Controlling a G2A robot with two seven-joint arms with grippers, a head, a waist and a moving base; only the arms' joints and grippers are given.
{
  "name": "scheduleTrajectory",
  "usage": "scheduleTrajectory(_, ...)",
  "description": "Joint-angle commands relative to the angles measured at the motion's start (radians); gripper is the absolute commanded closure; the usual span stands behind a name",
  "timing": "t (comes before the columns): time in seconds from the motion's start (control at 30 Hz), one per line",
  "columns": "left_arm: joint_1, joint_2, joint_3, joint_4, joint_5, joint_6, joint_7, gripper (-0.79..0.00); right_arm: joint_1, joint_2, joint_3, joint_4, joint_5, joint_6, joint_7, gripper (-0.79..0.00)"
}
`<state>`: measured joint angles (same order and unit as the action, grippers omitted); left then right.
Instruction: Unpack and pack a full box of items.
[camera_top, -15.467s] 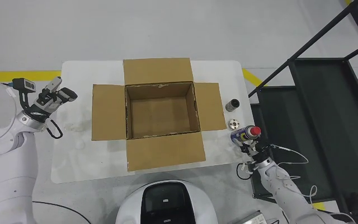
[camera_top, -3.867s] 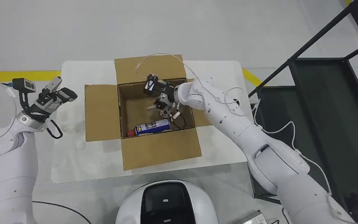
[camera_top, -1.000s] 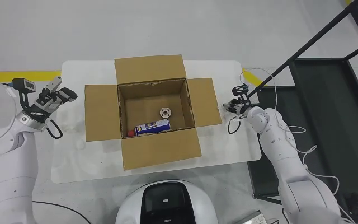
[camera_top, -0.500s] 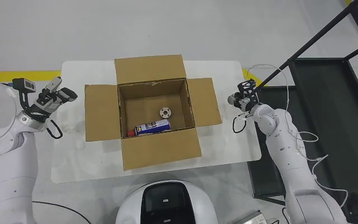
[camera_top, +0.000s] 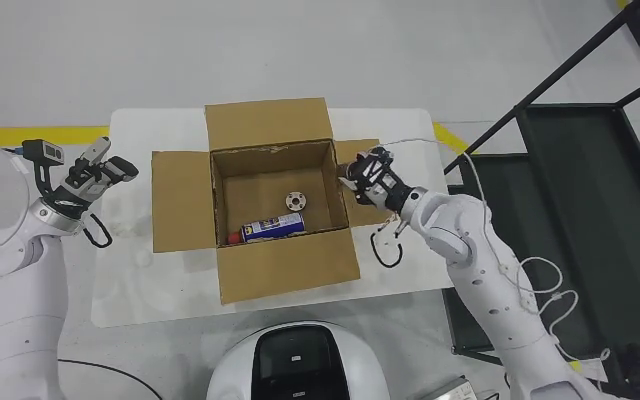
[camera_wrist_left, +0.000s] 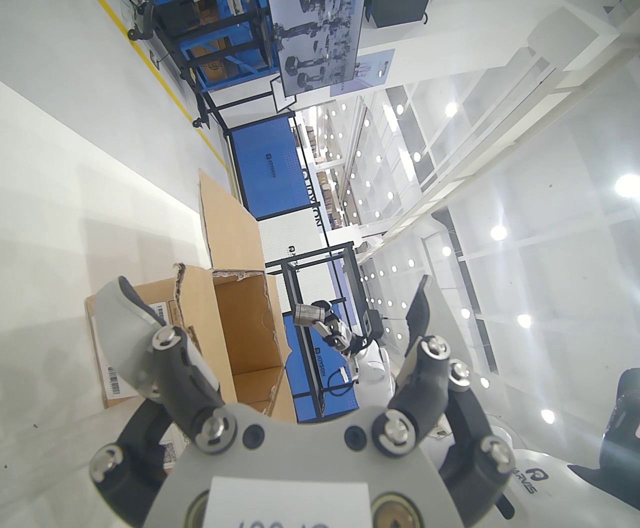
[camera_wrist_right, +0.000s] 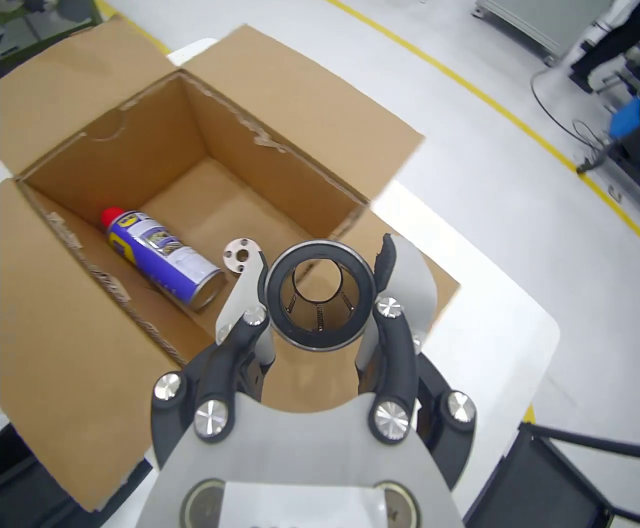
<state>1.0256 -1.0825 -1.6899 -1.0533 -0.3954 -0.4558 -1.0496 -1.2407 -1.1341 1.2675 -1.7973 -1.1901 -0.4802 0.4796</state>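
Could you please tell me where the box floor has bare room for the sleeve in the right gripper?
The far half of the box floor is bare, between the far wall and the flange. It is crowded along the near wall, where the spray can lies.

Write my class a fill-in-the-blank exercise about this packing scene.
The pincer holding the metal sleeve belongs to the ___ arm.
The spray can lying in the box has a ___ cap.
The left pincer is ___, holding nothing.
Answers: right; red; open.
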Motion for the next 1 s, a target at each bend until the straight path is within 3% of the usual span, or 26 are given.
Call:
scheduleTrajectory(0.0, 0.000, 0.000, 0.000, 0.000, 0.000, 0.000, 0.000, -0.785, 0.037, -0.009, -0.067, 0.008, -0.005, 0.006, 0.001, 0.000)
scheduleTrajectory(0.13, 0.000, 0.000, 0.000, 0.000, 0.000, 0.000, 0.000, -0.785, 0.104, -0.025, -0.141, 0.065, 0.016, 0.021, 0.009, 0.000)
scheduleTrajectory(0.73, 0.000, 0.000, 0.000, 0.000, 0.000, 0.000, 0.000, -0.785, 0.115, -0.028, -0.156, 0.067, 0.009, 0.018, 0.008, 0.000)
scheduleTrajectory(0.97, 0.000, 0.000, 0.000, 0.000, 0.000, 0.000, 0.000, -0.785, 0.381, -0.092, -0.393, 0.253, 0.032, -0.057, 0.085, 0.000)
